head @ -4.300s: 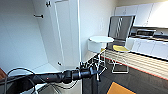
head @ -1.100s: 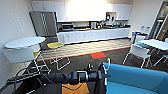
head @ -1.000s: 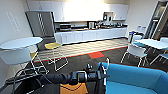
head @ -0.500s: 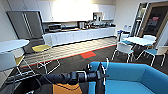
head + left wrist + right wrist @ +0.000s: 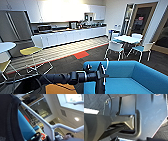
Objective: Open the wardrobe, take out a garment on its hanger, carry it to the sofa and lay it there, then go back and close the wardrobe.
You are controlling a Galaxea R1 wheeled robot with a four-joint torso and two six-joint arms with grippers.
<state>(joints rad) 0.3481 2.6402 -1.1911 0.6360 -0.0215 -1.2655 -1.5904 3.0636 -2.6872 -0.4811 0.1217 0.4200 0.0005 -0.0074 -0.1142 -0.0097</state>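
My left arm reaches in from the left, and the left gripper (image 5: pixel 100 74) is shut on the white hanger (image 5: pixel 107 65) just over the near arm of the blue sofa (image 5: pixel 135 75). The black garment (image 5: pixel 100 86) hangs from the hanger in front of the sofa's arm. The left wrist view shows the garment (image 5: pixel 8 119) close up, draped over the hanger (image 5: pixel 47 126), with the sofa (image 5: pixel 25 127) behind it. In the right wrist view I see the robot's own dark plate and bar above carpet.
A white kitchen counter (image 5: pixel 72 35) and a steel fridge (image 5: pixel 15 27) line the far wall. A yellow-seated chair (image 5: pixel 32 51) and a round white table (image 5: pixel 5 46) stand left. A white table with white and teal chairs (image 5: pixel 127 40) stands right, near a doorway (image 5: pixel 140 22). A person (image 5: pixel 68 135) is behind me.
The camera has swung right: the wardrobe left the picture, the kitchen slid left, and the sofa now looms larger in front. The left arm still holds the hanger the same way.
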